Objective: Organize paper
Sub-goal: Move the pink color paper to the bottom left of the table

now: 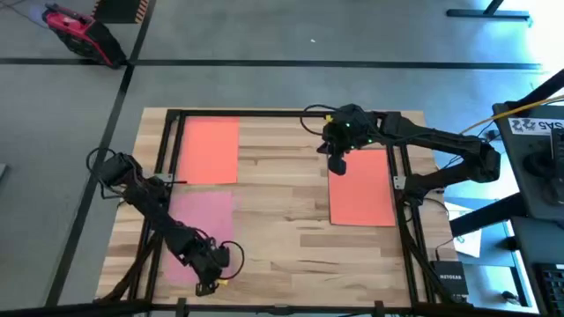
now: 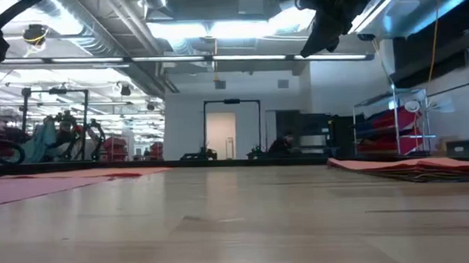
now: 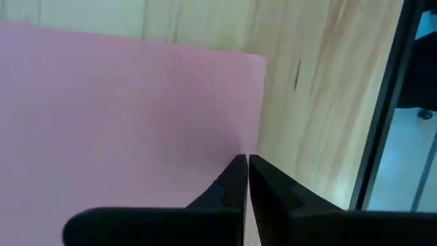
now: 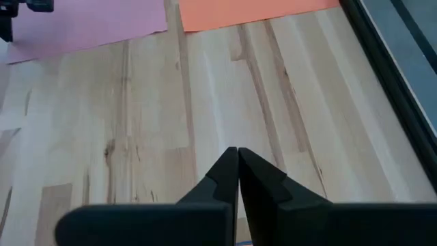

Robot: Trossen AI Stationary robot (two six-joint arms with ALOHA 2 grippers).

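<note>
Currently, step in hand: sorting loose sheets on the wooden table (image 1: 282, 238); judged as early or middle, since three separate places hold paper.
Pink sheet (image 1: 201, 224): lying flat toward 8 o'clock of the tabletop, near the left edge.
Orange sheet, far side (image 1: 210, 150): flat toward 10 o'clock, apart from the pink one.
Orange sheet, right side (image 1: 361, 187): toward 3 o'clock; seen from table height as the top of a low stack (image 2: 414, 165), with darker edges under it.
Left gripper (image 1: 208, 266): at 7 o'clock, low over the near corner of the pink sheet; fingers pressed together, nothing between them; tips right at the paper edge in the wrist picture (image 3: 244, 169).
Right gripper (image 1: 337, 160): toward 1 o'clock, raised above the far end of the right orange sheet; fingers closed narrow and empty, bare wood beneath in its own camera (image 4: 237, 164).
Next move, as a guess: opening the left fingers a little, catching the pink edge, then sliding it toward the stack at 3 o'clock; thin paper probably hard to lift from flat wood.
Writing: white letters on a dark box (image 1: 448, 279) at 5 o'clock, too small to read; partial characters on a grey unit (image 1: 538, 125) at 2 o'clock, not readable with certainty.
</note>
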